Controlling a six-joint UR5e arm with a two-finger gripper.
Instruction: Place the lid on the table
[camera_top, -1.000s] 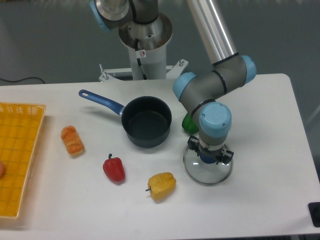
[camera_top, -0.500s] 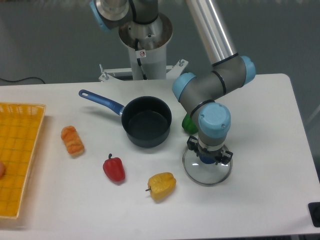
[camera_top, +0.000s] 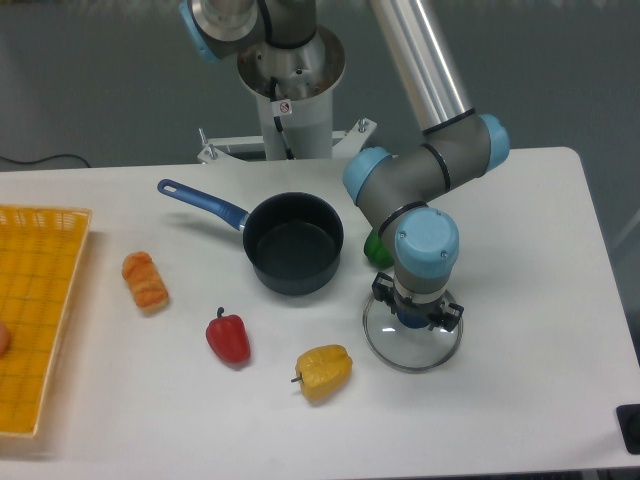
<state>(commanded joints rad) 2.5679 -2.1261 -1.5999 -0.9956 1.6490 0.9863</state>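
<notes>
White worktop (camera_top: 520, 250) stretches across the room in front of the arm's pedestal. On it the lid (camera_top: 412, 345) lies flat, knob up, directly under the gripper (camera_top: 415, 312); being round, it has no long axis to speak of. The gripper points straight down at the knob, fingers at either side of it, though I cannot tell whether they are clamped or let go. Just behind it a green pepper (camera_top: 377, 247) peeks out. To its left sit the saucepan (camera_top: 292, 243), a yellow pepper (camera_top: 323, 370), a red pepper (camera_top: 228, 336) and, farthest, the yellow tray (camera_top: 35, 320).
</notes>
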